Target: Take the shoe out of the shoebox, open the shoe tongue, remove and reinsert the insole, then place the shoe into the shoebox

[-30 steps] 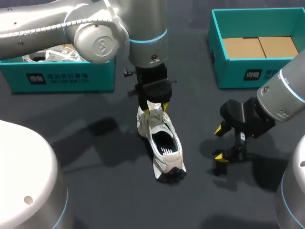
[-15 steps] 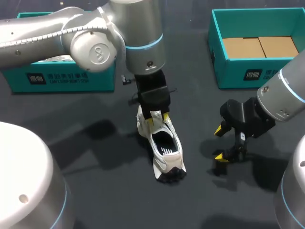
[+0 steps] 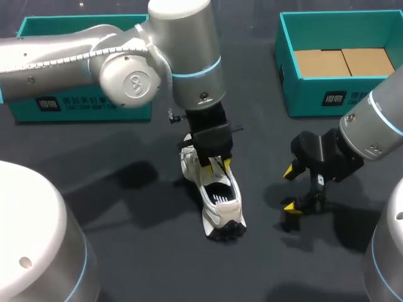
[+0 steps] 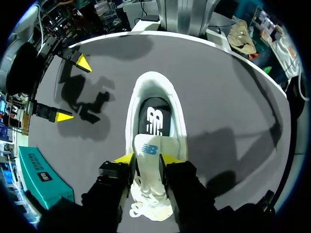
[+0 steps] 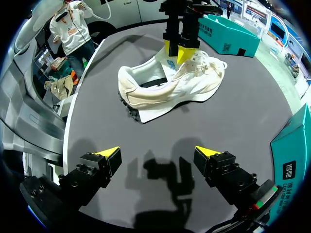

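Pinching tongue [image 4: 148, 145] tight with left gripper [image 4: 147, 159], over shoe [image 3: 217, 201]. Lying lengthwise straight ahead of those fingers, heel farthest. Holding right gripper [image 5: 158, 154] wide apart, off to side, farther.

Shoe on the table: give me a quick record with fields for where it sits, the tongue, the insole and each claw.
shoe: white, upright on its sole on the table
tongue: raised, standing between two yellow fingertips
insole: dark, lying inside the shoe
left claw: shut on the tongue, a finger on each side
right claw: open, beside the shoe, touching nothing
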`<state>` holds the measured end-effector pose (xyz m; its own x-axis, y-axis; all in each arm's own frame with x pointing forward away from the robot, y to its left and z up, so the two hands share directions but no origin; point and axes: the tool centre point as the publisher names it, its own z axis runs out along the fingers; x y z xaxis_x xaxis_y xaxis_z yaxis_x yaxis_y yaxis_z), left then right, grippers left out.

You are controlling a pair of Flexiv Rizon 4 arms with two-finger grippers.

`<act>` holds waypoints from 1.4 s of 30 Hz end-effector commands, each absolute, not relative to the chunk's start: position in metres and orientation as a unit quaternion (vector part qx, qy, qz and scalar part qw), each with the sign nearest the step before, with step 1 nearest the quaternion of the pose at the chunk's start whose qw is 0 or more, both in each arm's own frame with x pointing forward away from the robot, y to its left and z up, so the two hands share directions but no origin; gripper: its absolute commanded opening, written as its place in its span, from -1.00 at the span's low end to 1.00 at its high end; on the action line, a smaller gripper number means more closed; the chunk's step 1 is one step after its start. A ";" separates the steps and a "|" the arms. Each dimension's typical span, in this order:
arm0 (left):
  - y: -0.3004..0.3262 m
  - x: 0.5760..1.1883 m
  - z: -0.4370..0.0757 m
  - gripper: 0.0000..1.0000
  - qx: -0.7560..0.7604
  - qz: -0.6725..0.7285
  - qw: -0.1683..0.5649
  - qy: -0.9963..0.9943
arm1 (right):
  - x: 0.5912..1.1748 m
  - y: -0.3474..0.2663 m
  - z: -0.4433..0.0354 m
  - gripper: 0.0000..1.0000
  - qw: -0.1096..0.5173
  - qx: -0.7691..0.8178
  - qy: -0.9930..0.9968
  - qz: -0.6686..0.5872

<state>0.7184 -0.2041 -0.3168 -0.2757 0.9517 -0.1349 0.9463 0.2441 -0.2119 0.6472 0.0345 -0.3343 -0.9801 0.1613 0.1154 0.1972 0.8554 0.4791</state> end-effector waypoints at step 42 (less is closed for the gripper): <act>-0.178 0.671 -0.234 1.00 -0.241 0.010 -0.003 -0.970 | 0.646 0.035 -0.335 1.00 0.034 -0.093 -0.963 -0.252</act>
<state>0.6826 -0.1685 -0.2430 -0.5950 0.7966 -0.1066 0.7969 0.5676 -0.2067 0.6473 0.0345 -0.3343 -0.9801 0.1614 0.1154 0.1972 0.8554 0.4790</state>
